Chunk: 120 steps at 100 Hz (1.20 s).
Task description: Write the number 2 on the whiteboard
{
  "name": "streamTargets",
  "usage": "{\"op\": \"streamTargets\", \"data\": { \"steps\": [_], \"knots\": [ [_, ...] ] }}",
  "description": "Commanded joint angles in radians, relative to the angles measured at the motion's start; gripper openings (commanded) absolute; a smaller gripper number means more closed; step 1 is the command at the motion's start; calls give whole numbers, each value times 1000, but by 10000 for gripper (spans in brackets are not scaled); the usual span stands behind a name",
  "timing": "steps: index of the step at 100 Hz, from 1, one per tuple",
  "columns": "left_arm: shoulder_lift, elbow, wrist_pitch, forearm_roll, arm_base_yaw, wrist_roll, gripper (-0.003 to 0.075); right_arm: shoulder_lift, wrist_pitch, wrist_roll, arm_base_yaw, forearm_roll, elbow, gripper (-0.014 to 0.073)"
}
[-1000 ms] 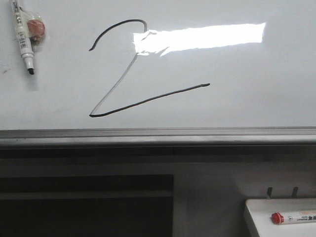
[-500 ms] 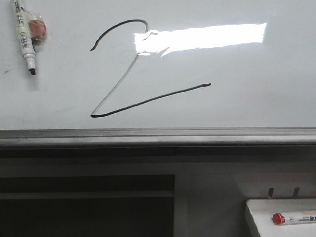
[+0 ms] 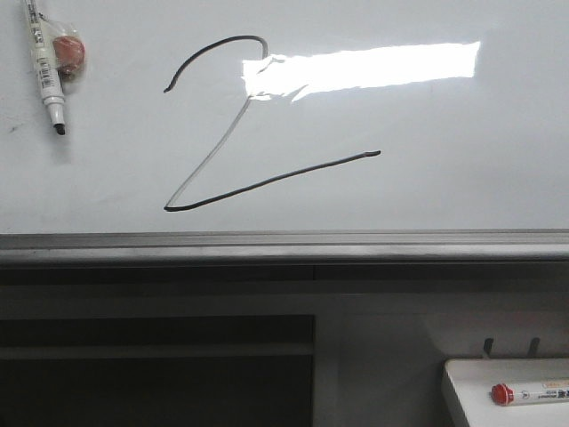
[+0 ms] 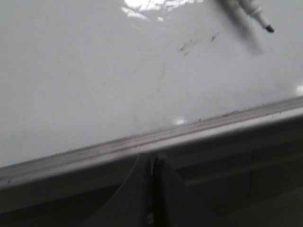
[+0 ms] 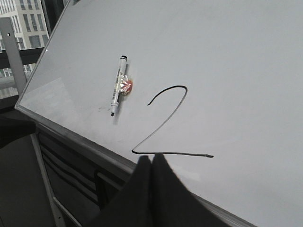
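- Big glossy whiteboard (image 3: pixel 462 178) across the upper front view, bright rectangular glare (image 3: pixel 364 67) near the top, grey metal rail (image 3: pixel 284 245) along the lower edge.
- Large thin black number 2 (image 3: pixel 258 182) drawn left of the board's middle: hooked top running into the glare, faint diagonal stroke down to the lower left, long base line slanting up to the right. Seen too in the right wrist view (image 5: pixel 165 123), above the rail.
- Dark cabinet front (image 3: pixel 156 369) below the rail.
- Small white tray (image 3: pixel 511 387) at the lower right of the front view, well below the board.
- Black-tipped marker (image 3: pixel 43 67) stuck to the board at its upper left, tip downward, well apart from the digit; a small reddish blob (image 3: pixel 67 51) just beside its barrel.
- Red-capped marker (image 3: pixel 529 392) lying in the tray.
- Left end effector (image 4: pixel 151 189) below the rail, fingers pressed together, nothing between them.
- Right end effector (image 5: pixel 151 179) in front of the rail below the digit, fingers likewise closed on nothing, not touching the board.
- Faint dark smudges (image 4: pixel 189 45) on the board near the marker tip in the left wrist view.
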Motion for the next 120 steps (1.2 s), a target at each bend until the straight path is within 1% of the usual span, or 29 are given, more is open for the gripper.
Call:
{"op": "streamTargets", "data": {
  "steps": [1,9,81,86,91,99,103,106,112,113,116,120],
  "knots": [
    [-26,13,-33,63,14,-14,-20,10,-55,-2,-7,0,-24,-51],
    [-26,13,-33,128,16,-14,-20,10,-57,-2,-7,0,-24,-51],
    [-26,13,-33,124,16,-14,-20,10,-55,-2,-7,0,-24,-51],
    [-26,13,-33,124,16,-14,-20,10,-95,-2,-15,-28,-12,-51],
    [-26,11,-33,124,16,-14,-20,10,-202,-2,-30,-47,12,-51],
    [-26,11,-33,124,16,-14,-20,10,-272,-2,-56,-66,44,-51],
    [-26,11,-33,124,16,-14,-20,10,-303,41,-76,-144,62,-51],
    [-26,11,-33,124,16,-14,-20,10,-326,116,-96,-270,85,-51],
    [-26,11,-33,124,16,-14,-20,10,-374,351,-157,-456,133,-51],
    [-26,11,-33,124,16,-14,-20,10,-377,378,-165,-500,146,-51],
    [-26,11,-33,124,16,-14,-20,10,-380,516,-210,-586,171,-51],
    [-26,11,-33,124,16,-14,-20,10,-378,648,-256,-713,209,-51]
  ]
}}
